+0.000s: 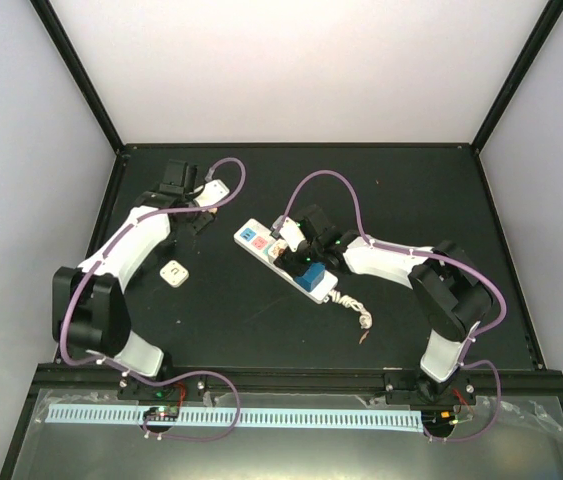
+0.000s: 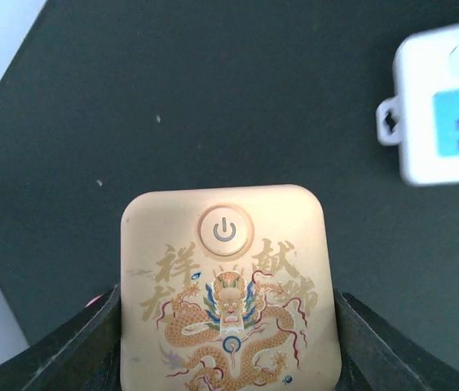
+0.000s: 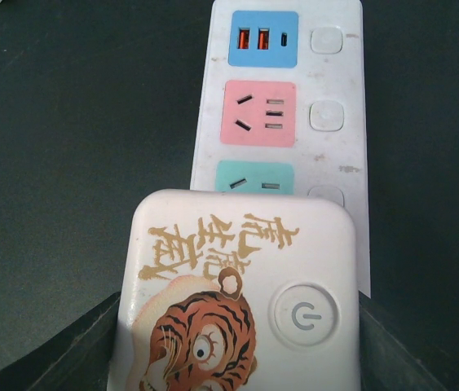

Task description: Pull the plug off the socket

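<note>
The tiger-printed plug [image 3: 237,269] sits over the power strip [image 3: 262,114], just past its green outlet face, clamped across its sides by my right gripper [image 3: 239,350]. The views do not show whether its pins are in the strip or already clear. The strip lies slantwise in the middle of the worktop [image 1: 411,190], its bundled cord [image 1: 353,305] trailing from the end nearer the arm bases. As I judge it, the pull should run straight up off the strip's face with no rocking. It should be slow enough for me to see whether the strip rises with the plug, since nothing pins it down. My left gripper [image 2: 229,358], well to the left of the strip, is closed on a second plug [image 2: 225,277] printed with a dragon, so it is not free to brace. A small white cube [image 1: 174,272] lies left of the strip, apart from it.
</note>
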Controlling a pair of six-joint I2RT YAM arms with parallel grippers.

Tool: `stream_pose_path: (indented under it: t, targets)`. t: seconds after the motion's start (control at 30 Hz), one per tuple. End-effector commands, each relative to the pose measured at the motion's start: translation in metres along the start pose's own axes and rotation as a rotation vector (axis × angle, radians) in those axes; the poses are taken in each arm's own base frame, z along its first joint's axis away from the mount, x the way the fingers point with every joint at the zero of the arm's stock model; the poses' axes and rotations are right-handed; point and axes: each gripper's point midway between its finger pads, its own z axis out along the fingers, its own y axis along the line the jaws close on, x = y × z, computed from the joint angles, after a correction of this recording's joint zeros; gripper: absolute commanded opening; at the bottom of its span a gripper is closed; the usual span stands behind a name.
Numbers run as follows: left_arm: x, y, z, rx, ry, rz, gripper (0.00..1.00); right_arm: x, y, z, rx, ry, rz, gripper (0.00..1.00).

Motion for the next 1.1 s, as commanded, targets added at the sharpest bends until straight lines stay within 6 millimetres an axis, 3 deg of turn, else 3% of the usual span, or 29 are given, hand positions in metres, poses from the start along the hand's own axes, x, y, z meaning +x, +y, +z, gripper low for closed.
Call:
stream_pose_path:
  t: [0.0,0.47,1.07]
  targets:
    - [0.008,0.033,0.007,-0.136,0.111,0.138,0.41,0.039,-0.009,0.014,0.035,0.128,0.018,0.43]
    - [0.052,0.057,0.059,-0.324,0.355,0.372,0.39,0.040,-0.008,0.014,0.032,0.133,0.020,0.43]
    - [0.073,0.041,0.099,-0.276,0.430,0.382,0.45,0.041,-0.007,0.015,0.027,0.138,0.021,0.44]
